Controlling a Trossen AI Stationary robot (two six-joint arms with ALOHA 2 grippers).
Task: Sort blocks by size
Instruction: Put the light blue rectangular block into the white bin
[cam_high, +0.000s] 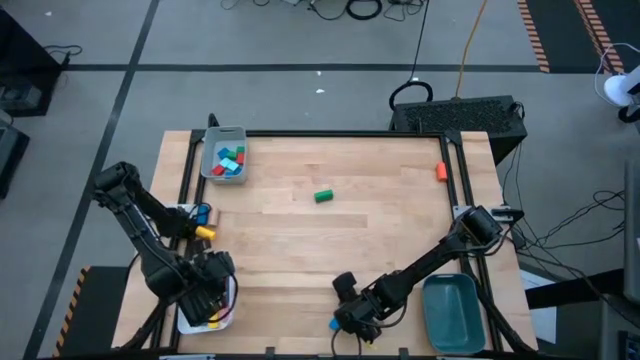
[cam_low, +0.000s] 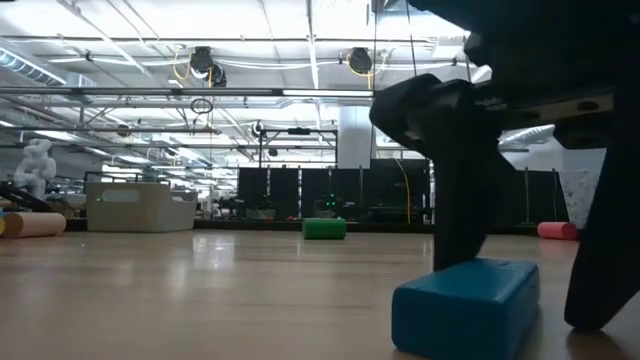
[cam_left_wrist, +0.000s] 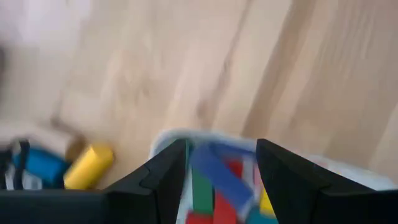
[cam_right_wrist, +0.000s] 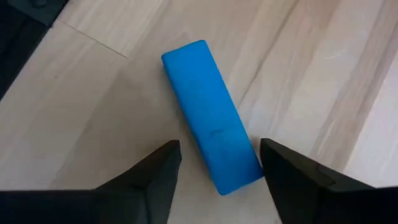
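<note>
Blue bar (cam_right_wrist: 211, 118) lies on the bench, askew between the right tool (cam_right_wrist: 219, 168) fingers (open, gripping nothing); left tool (cam_left_wrist: 221, 177), open and empty, hovers over the white tray (cam_left_wrist: 168, 140).

Beneath my matt black fingers (cam_right_wrist: 155, 180), the table (cam_high: 330, 240) is pale wood with a smooth, faintly sheened grain. The blue bar (cam_right_wrist: 211, 115) at its near edge looks smooth and matt, as does the green block (cam_low: 324, 228).

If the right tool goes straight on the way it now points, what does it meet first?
Most likely the blue bar: the right tool is open, with a finger on each side of it. Then the wooden table.
</note>
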